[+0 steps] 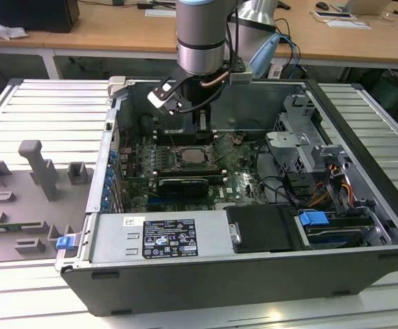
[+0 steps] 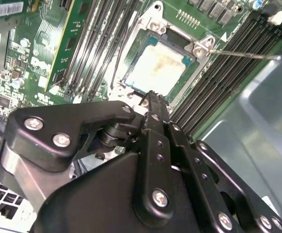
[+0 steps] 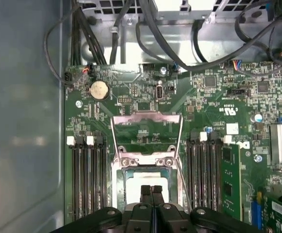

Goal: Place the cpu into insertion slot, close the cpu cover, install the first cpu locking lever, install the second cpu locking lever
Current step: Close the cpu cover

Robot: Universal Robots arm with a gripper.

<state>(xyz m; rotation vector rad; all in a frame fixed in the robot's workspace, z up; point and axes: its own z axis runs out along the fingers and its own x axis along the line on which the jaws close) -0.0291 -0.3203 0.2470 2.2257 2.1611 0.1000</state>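
One cpu (image 2: 155, 73), one insertion slot (image 3: 119, 184), one cpu cover (image 3: 146, 116) — and two locking levers (image 2: 243, 54).

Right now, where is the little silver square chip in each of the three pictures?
Exterior view: the chip sits in the middle of the green board, just under the gripper.
First wrist view: the chip lies just beyond the shut tips of the gripper, partly hidden by them.
Second wrist view: the chip lies just past the gripper.
Shared landmark: the long black memory slots flanking the chip on two sides.

In the first wrist view the end effector (image 3: 151, 189) hides part of the cpu (image 3: 133, 186) and its metal top.
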